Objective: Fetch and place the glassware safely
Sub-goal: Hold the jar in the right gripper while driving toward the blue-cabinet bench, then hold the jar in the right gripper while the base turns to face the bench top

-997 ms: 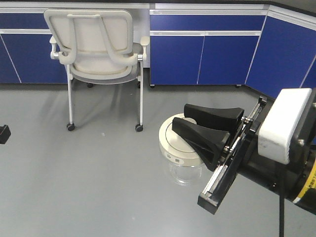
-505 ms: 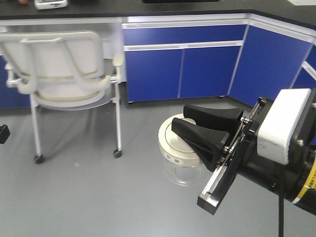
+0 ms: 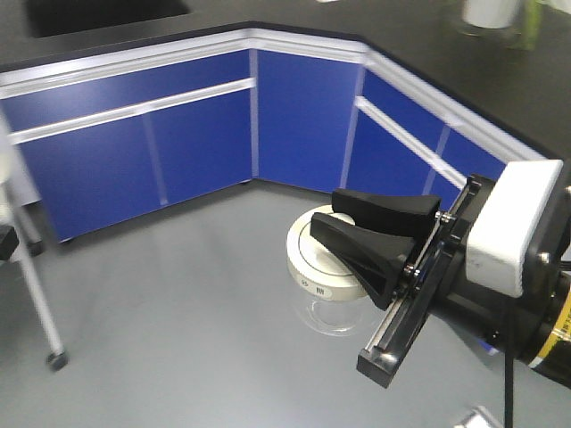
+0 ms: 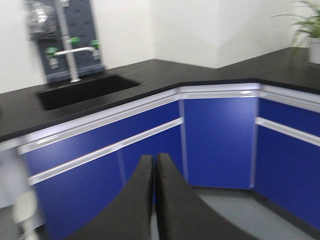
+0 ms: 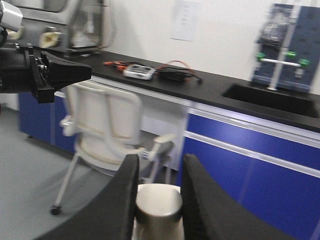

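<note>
The glassware (image 3: pixel 314 260) is a squat clear jar with a wide cream-white lid. It hangs above the grey floor, held by its central knob (image 5: pixel 159 204). My right gripper (image 3: pixel 326 214) is shut on that knob, one black finger (image 5: pixel 120 200) on each side. In the left wrist view my left gripper (image 4: pixel 152 160) is shut, its two fingers pressed together with nothing between them. The left arm's black gripper (image 5: pixel 75 72) also shows at the upper left of the right wrist view, level with the countertop.
Blue cabinets (image 3: pixel 294 116) under a black countertop (image 3: pixel 410 36) form a corner ahead. A sink (image 4: pixel 85 90) with a tap sits in the counter. A white wheeled chair (image 5: pixel 107 130) stands by the cabinets; one of its legs (image 3: pixel 40 312) shows at the left.
The whole view has swung: the chair has slid off to the left and the cabinet corner now fills the front. The jar stays in the right gripper, unchanged.
</note>
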Motion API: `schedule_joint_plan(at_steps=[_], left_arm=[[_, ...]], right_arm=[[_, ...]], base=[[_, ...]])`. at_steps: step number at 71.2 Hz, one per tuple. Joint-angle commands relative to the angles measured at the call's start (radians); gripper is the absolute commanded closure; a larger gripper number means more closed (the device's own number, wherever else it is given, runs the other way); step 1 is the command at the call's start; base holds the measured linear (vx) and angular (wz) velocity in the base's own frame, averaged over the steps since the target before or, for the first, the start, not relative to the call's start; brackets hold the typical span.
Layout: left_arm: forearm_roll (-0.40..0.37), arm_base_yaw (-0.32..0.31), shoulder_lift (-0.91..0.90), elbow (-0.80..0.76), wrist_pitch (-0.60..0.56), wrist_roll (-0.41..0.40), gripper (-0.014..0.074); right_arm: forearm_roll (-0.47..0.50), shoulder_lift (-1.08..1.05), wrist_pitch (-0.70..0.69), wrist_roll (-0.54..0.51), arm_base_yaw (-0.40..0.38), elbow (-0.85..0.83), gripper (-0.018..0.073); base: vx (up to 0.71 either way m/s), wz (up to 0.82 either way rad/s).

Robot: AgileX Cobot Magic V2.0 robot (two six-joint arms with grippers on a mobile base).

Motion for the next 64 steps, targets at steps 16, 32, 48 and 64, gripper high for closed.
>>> schedule_joint_plan(at_steps=[16,32,48,64], left_arm=[[-0.006,-0.006,-0.009,-0.024,-0.071,-0.003,0.0603],[-0.006,-0.006,-0.009,-0.024,-0.071,-0.003,0.0603],[-0.006,-0.006,-0.009,-0.024,-0.071,-0.003,0.0603],[-0.006,-0.006,-0.009,-0.024,-0.071,-0.003,0.0603]], right_arm=[[0.025,-0.016,-0.077,-0.003,0.002,-0.030,0.0563],[0.025,-0.016,-0.077,-0.003,0.002,-0.030,0.0563],[0.025,-0.016,-0.077,-0.003,0.002,-0.030,0.0563],[0.025,-0.016,-0.077,-0.003,0.002,-0.030,0.0563]], base=[[0.20,-0.75],[0.20,-0.68],[0.19,-0.63],[0.16,-0.63]])
